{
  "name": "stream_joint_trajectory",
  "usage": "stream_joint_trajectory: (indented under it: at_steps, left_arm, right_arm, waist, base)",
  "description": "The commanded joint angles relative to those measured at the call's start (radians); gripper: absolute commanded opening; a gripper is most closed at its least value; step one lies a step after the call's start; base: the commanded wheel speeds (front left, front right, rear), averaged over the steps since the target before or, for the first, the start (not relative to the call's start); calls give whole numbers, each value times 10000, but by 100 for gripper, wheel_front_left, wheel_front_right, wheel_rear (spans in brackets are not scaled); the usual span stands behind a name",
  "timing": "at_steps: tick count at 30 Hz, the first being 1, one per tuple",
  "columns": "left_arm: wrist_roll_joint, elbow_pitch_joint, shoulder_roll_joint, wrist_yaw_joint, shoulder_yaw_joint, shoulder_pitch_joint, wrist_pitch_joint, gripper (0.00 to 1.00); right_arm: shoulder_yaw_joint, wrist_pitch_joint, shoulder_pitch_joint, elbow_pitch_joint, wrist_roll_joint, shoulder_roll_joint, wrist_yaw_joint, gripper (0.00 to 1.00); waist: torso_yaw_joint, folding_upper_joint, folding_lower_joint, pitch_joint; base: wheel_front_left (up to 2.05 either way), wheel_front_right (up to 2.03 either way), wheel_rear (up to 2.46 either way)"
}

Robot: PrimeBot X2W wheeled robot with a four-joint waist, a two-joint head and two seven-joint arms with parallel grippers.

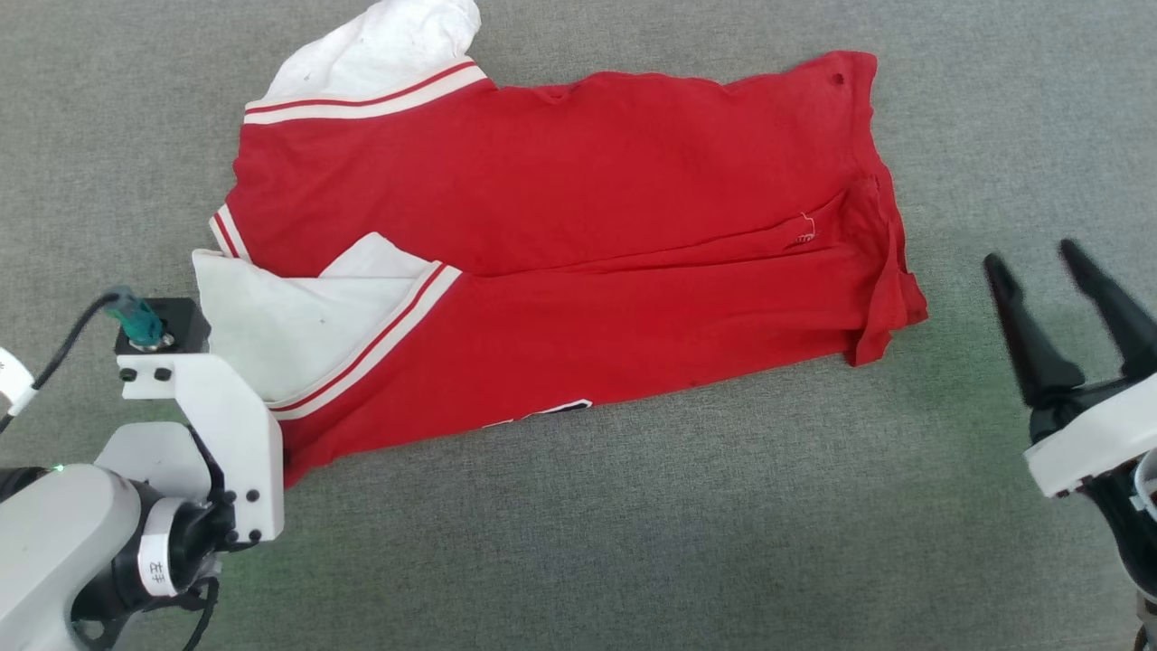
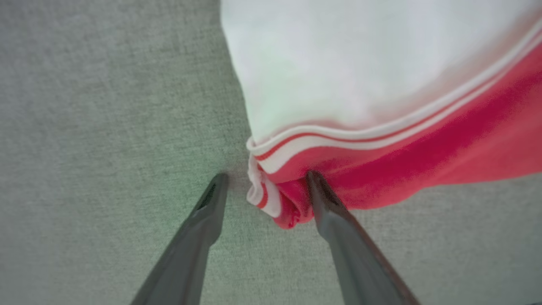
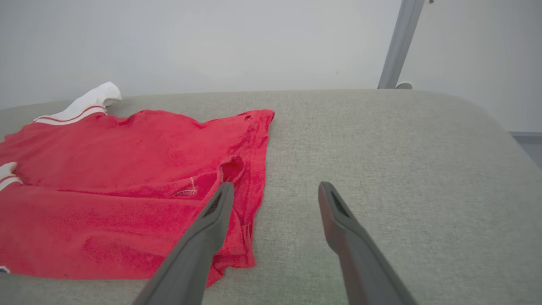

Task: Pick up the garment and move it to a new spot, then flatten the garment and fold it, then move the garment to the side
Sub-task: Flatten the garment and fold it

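Garment [image 1: 560,235], a red jersey T-shirt with white striped-trim sleeves, lies folded lengthwise on the grey fabric surface [image 1: 633,542]. The left gripper [image 2: 264,182] straddles its near sleeve-side corner with its dark fingers spread wide. The right gripper [image 1: 1033,255] hangs just beside its hem end, fingers also wide apart.

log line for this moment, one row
shirt: folded lengthwise, lying on pad | left claw: open, astride striped corner | right claw: open, right of hem, apart
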Motion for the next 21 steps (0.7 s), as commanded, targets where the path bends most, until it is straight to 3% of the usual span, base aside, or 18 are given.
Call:
stream_joint_trajectory:
  at_steps: [1,6,10,21]
  left_arm:
    - [-235,297,-218,12,40,306,-152,0]
    - [-360,612,-570,-348,-3,319,-309,0]
    - [-184,603,-941,-613,-289,17,-133,0]
    - [42,722,-1730,-1052,-612,-547,-113,0]
  right_arm:
    - [83,190,116,-81,130,0,-5,100]
    - [443,1533,218,19,934,-52,-3,100]
    - [682,3223,-139,397,1310,-224,-3,100]
    - [1388,5624,-1704,2059,1254,-494,-3,100]
  waist:
    - [16,0,0,1]
    - [215,0,0,-22]
    - [510,0,0,33]
    - [1068,0,0,280]
  base:
    - [0,0,0]
    - [0,0,0]
    - [0,0,0]
    - [0,0,0]
